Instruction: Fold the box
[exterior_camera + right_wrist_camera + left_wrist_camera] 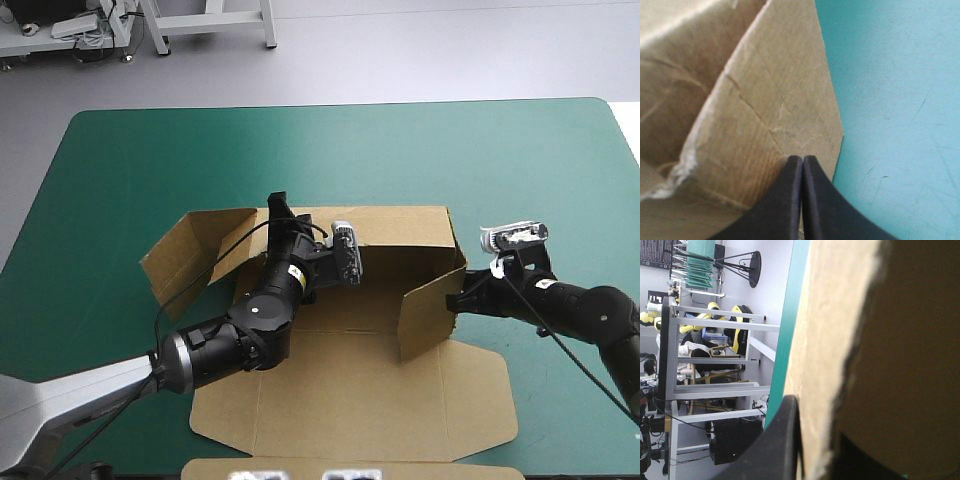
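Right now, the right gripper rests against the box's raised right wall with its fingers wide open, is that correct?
Not quite: the right gripper rests against the box's raised right wall, but its fingers are shut, meeting in one point; the right wrist view shows it.

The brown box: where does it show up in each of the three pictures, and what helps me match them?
High view: the box sits mid-table, left claw at its back wall, right claw at its right wall.
Left wrist view: the box is close up, its edge pinched in the left claw.
Right wrist view: its raised wall stands just ahead of the shut right claw.
Shared landmark: the teal-green cover.
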{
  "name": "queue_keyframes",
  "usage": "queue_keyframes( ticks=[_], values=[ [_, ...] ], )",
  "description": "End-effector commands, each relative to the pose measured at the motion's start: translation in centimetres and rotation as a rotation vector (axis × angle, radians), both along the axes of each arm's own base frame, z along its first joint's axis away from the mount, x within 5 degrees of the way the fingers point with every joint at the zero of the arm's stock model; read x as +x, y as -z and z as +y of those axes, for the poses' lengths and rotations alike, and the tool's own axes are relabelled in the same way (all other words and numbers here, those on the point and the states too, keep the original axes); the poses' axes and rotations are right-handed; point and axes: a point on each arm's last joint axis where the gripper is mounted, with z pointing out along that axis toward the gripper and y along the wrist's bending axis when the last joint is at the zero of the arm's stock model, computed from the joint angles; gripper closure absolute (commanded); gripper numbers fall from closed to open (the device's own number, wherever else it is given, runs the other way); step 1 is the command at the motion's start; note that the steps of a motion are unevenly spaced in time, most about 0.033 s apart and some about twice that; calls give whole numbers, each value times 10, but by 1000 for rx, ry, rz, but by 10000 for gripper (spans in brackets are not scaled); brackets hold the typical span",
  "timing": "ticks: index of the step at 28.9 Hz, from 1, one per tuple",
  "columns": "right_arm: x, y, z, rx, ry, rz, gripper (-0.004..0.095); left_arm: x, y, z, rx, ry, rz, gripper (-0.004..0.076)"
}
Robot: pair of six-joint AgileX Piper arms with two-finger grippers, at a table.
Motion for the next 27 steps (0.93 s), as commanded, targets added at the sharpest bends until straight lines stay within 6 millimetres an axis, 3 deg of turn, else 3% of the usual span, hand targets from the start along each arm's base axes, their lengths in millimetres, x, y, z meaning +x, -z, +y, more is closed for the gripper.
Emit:
queue_keyframes(
  ticks=[1, 3, 5, 10, 12, 18, 27],
  values=[
    [0, -5, 0, -22, -23, -130, 926, -5, -9, -4, -72, 29, 15, 733],
    [-1, -5, 1, -50, -66, -148, 918, -5, -9, -4, -69, 31, 14, 733],
    [-3, -4, 3, -54, -97, -134, 850, -5, -9, -4, -69, 31, 14, 733],
    [-8, -1, 7, -59, -175, -100, 558, -5, -9, -4, -67, 30, 12, 733],
    [-9, -1, 7, -84, -201, -113, 504, -5, -9, -4, -67, 30, 12, 733],
    [-13, 2, 7, -128, -262, -88, 503, -4, -9, -2, -61, 16, 10, 733],
    [-15, -12, 6, -151, -263, -132, 501, -5, -9, -3, -62, 19, 10, 733]
  ],
)
